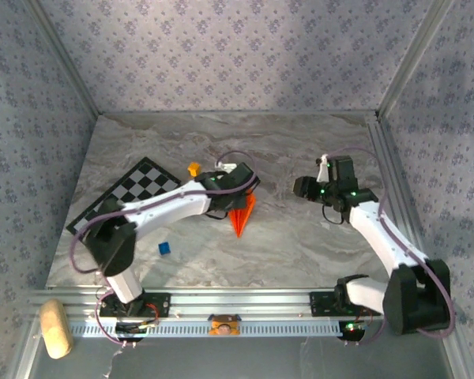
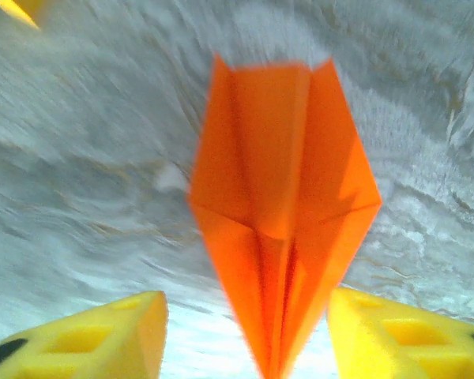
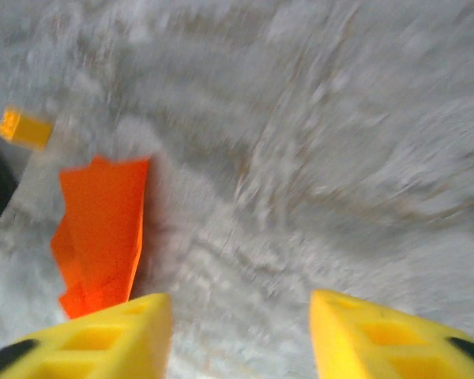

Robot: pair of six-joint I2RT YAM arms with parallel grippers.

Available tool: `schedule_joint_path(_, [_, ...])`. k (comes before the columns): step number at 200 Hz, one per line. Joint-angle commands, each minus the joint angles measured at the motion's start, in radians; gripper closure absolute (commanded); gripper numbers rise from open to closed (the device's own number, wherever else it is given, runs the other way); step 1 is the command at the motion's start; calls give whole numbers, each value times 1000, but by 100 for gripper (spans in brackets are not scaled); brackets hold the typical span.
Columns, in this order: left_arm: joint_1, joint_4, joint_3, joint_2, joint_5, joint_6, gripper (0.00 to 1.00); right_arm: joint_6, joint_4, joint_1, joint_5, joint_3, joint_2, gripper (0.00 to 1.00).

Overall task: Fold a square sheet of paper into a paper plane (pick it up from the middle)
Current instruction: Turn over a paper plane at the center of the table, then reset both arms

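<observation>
Paper folded into a narrow orange dart, the paper plane (image 2: 284, 205), lies flat near the middle of the grey, marble-veined table (image 1: 300, 245), with its pointed nose toward the arm bases in the top view. Its surface is matt and bright. A sharp centre crease runs its whole length, layered flaps meet along that crease, and angled shoulders mark where the wings widen before the blunt tail. The left gripper (image 2: 245, 304) hangs well above the nose end. Its chunky yellow plastic fingers (image 2: 103, 335), moulded with square recesses, stand wide apart on either side of the tip, and table shows between each finger and the paper, so nothing is gripped. The right gripper (image 3: 237, 308) is well off to the plane's right, its jaws likewise spread, with blurred stone between them. A small yellow-orange cube (image 1: 193, 168) sits just beyond the plane, beside a black-and-white checkered board (image 1: 130, 197). A small blue cube (image 1: 164, 248) lies nearer the bases.
</observation>
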Motion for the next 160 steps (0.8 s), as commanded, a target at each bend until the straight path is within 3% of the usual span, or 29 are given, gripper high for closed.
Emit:
schedule_joint_path(1, [36, 43, -86, -137, -233, 125, 36, -73, -6, -9, 404, 4, -93, 3])
schedule_joint_path(19, [133, 182, -235, -251, -266, 247, 20, -167, 149, -54, 526, -88, -104, 1])
schedule_joint_path(28, [203, 254, -297, -302, -262, 297, 18, -230, 255, -78, 542, -143, -83, 1])
schedule_joint_path(51, [380, 416, -454, -389, -255, 440, 11, -289, 461, -158, 485, -234, 5, 1])
schedule_joint_path(62, [462, 463, -501, -410, -242, 490, 1, -286, 498, -196, 443, -247, 54, 1])
schedule_joint_path(89, [628, 596, -600, -425, -216, 628, 0, -359, 733, -229, 358, -337, 149, 1])
schedule_joint_path(109, [699, 786, -712, -443, -171, 751, 0, -380, 912, -247, 248, -388, 197, 1])
schedule_joint_path(125, [756, 994, -826, -442, -37, 835, 0, -384, 1016, -260, 189, -419, 224, 1])
schedule_joint_path(146, [809, 1224, -932, -417, 46, 870, 0, -416, 1144, -269, 82, -449, 314, 3])
schedule_joint_path(160, [863, 1353, -973, -379, 135, 855, 0, -463, 1184, -221, 106, -447, 364, 3])
